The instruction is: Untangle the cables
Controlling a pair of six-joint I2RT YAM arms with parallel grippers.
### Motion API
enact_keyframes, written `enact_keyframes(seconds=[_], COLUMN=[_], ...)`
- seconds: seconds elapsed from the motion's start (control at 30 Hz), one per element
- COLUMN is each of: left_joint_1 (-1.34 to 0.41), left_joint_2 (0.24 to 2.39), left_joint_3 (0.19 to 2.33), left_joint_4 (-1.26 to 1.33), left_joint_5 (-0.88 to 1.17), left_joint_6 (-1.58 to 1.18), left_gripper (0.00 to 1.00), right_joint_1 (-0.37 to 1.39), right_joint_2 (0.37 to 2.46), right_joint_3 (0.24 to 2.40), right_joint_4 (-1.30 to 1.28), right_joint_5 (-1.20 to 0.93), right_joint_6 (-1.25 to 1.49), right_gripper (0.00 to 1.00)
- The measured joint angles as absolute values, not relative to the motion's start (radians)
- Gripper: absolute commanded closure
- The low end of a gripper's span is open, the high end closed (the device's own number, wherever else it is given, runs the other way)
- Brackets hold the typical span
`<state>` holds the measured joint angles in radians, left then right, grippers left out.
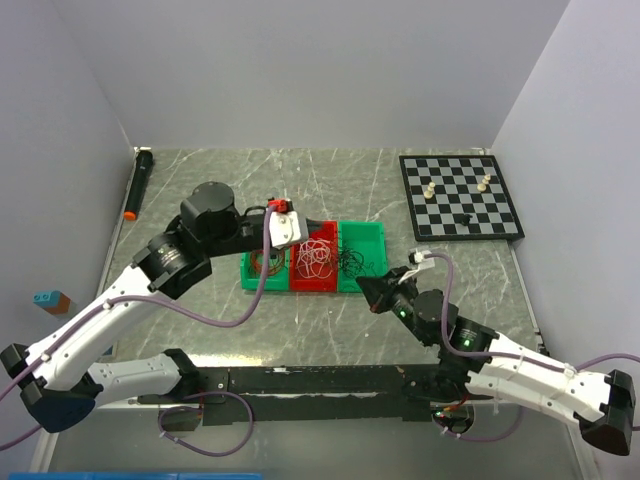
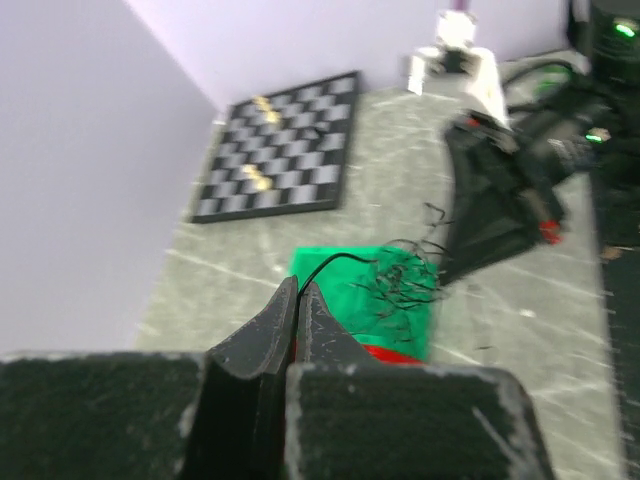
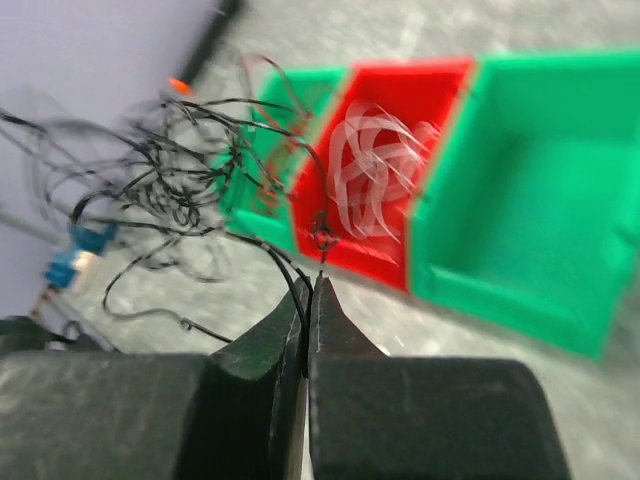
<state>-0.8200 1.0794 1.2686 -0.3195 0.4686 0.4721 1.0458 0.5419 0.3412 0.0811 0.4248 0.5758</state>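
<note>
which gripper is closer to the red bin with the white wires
Left. The left gripper hangs over the red bin; the right gripper is farther right, by the right green bin's near edge.

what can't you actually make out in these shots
- Left wrist view: red bin, mostly hidden behind the left gripper.
- Right wrist view: black cables, blurred; single strands cannot be counted.
- Top view: chess pieces, too small to name.
- Top view: what the right gripper pinches, too thin to see.
</note>
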Motion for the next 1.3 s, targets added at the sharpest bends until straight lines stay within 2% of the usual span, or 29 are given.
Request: enact_keyframes(seconds=[0.23,0.4,0.57,0.73,0.8,0.9,1.07,1.2,1.3], left_joint_1=[-0.813,-0.815,-0.829,-0.834,-0.817,-0.792,-0.804,-0.806,-0.806], left_joint_2=[1.074,1.093,1.195,1.284,1.269,1.132,0.874,0.888,0.945], left_joint_3=[1.380,1.461,1.641,1.819,1.849,1.801,1.593,1.549,1.545], left_joint_4=[-0.223,-0.168,-0.165,-0.206,-0.139,-0.123,-0.165,-0.190,-0.224], left_joint_5=[0.259,0.146,0.084,0.044,0.029,0.089,0.306,0.379,0.406], left_joint_6=[0.566,0.632,0.669,0.677,0.671,0.633,0.588,0.563,0.564], left_gripper=[0.99,0.99,0.99,0.99,0.99,0.99,0.99,0.99,0.99], right_joint_1=[1.058,1.136,1.254,1.343,1.376,1.407,1.408,1.407,1.407], right_joint_2=[0.567,0.597,0.644,0.730,0.765,0.816,0.648,0.517,0.480], right_joint_3=[0.395,0.488,0.561,0.590,0.562,0.504,0.524,0.547,0.551], right_joint_4=[-0.252,-0.305,-0.289,-0.262,-0.380,-0.580,-0.682,-0.685,-0.685], right_joint_5=[0.465,0.464,0.497,0.526,0.510,0.493,0.528,0.569,0.596], right_joint_6=[0.736,0.857,0.985,1.100,1.108,1.100,1.055,1.012,0.977], right_gripper=[1.00,1.00,1.00,0.74,0.66,0.52,0.46,0.38,0.36])
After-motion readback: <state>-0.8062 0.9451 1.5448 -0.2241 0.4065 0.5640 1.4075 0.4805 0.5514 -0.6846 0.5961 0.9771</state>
